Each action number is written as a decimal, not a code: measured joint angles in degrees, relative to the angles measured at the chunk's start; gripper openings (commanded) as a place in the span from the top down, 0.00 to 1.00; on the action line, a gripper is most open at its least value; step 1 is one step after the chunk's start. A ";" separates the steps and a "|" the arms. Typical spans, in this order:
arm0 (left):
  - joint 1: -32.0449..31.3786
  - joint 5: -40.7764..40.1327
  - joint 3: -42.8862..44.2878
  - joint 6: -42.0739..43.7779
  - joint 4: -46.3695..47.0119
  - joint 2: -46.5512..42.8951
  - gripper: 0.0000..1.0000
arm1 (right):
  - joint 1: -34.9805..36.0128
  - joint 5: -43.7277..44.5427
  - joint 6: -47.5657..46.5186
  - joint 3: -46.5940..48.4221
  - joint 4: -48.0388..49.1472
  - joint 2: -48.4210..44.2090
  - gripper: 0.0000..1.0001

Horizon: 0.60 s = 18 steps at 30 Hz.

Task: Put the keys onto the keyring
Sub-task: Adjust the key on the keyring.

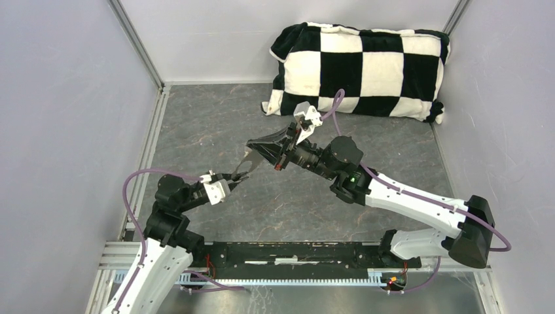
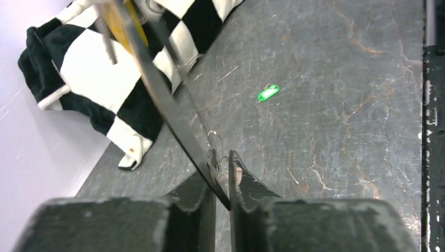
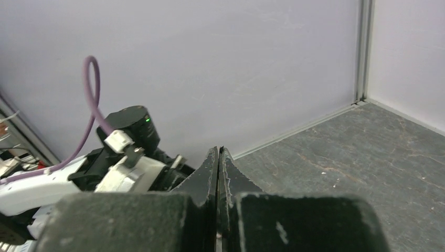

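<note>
Pinching the keyring (image 2: 157,89) in my left gripper (image 2: 223,157), right gripper (image 3: 218,152) clenched, I judged its thin sheet light, springy and slippery, best gripped low in the frame.

You have a black-and-white checked cushion (image 1: 362,69), a bright green key (image 2: 268,92), a yellow-orange key (image 2: 119,23), and a dark grey tabletop (image 1: 216,131) veined with rusty brown and white.

A checkered cushion (image 1: 363,69) blocks the bench's (image 1: 209,124) far right corner; open surface stretches to its left, hemmed by walls (image 1: 65,98).
</note>
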 measured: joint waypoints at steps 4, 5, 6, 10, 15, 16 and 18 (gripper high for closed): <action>0.35 -2.60 0.90 5.03 -3.72 0.52 0.98 | 0.59 -0.70 -0.02 -1.33 -0.39 -2.23 0.94; 0.17 -2.29 1.03 6.58 -4.63 0.63 0.98 | 0.52 -0.68 -0.02 -1.42 -0.39 -2.69 0.88; -0.28 -2.10 1.36 9.01 -5.88 0.90 0.98 | 0.42 -0.72 0.04 -1.53 -0.52 -3.23 0.81; -0.26 -1.77 3.08 20.61 -9.77 2.58 0.98 | 0.33 -1.66 0.35 -2.14 -3.87 -6.45 0.64; -0.26 -0.35 5.92 38.60 -14.56 4.87 0.98 | 0.24 -2.89 -0.42 -2.19 -14.47 -10.93 0.03; -0.26 0.22 6.32 43.30 -15.41 5.09 0.98 | 0.09 -2.89 -0.68 -2.16 -16.52 -11.58 0.02; -0.26 1.49 6.40 52.48 -16.44 4.90 0.96 | -0.33 -2.86 -1.86 -2.10 -21.33 -12.81 0.02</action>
